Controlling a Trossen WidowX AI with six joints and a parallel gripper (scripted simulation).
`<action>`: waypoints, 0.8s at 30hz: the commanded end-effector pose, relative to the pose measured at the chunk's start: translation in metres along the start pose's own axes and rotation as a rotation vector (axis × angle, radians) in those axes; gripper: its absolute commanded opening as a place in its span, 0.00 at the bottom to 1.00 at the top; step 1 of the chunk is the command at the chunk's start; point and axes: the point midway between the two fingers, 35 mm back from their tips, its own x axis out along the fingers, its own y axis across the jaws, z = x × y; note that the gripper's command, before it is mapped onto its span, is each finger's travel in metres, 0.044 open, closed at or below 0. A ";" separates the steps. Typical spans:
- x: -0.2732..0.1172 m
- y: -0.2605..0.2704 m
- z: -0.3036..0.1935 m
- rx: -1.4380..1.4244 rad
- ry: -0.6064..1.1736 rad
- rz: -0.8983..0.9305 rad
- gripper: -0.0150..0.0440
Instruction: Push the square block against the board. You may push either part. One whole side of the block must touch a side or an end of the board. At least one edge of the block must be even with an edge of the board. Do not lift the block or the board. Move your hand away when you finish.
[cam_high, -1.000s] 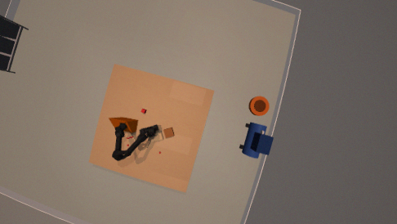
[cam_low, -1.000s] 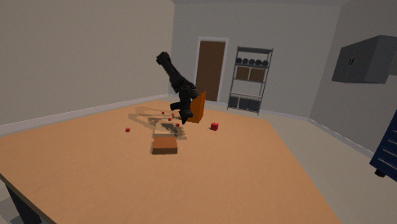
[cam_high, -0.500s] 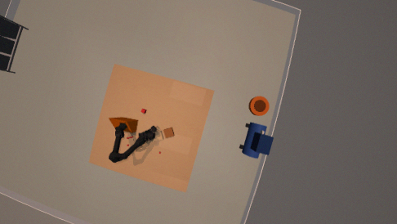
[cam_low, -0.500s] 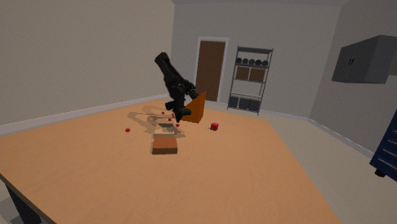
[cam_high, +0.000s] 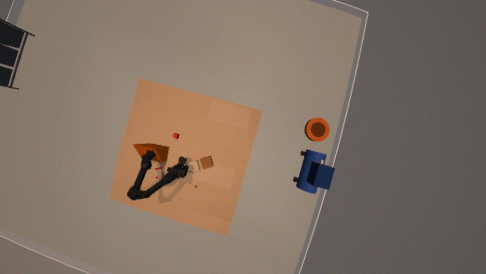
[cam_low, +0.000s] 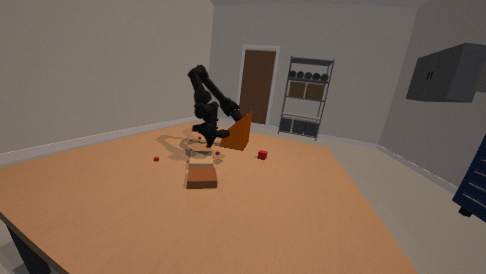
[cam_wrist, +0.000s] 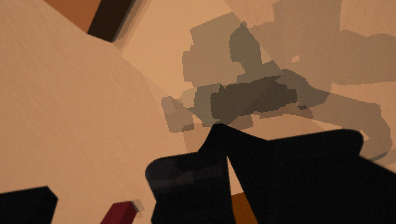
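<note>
Seen from the top, the brown square-topped block lies on the table beyond the gripper, a little way apart from it, with a pale patch between them; whether that patch is the board, I cannot tell. The black arm runs out from beside the orange wedge, bends sharply at the elbow and doubles back toward the block, while a small red cube lies off to one side. In the exterior view, the block sits flat, nearer the camera than the claw, and nothing touches it; the elbow is folded high, the forearm drops steeply, and the fingertips point down over the pale patch. From the wrist, the block shows only partly, at the upper left, its dark side turned toward the pale patch and well apart from the fingertips. The black fingers are together at their tips, holding nothing, above overlapping shadows.
</note>
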 end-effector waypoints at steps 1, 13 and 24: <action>0.000 -0.011 -0.002 -0.118 -0.002 0.003 0.25; 0.000 -0.048 -0.011 -0.528 -0.003 -0.011 0.25; 0.009 -0.062 -0.016 -0.682 0.004 -0.016 0.25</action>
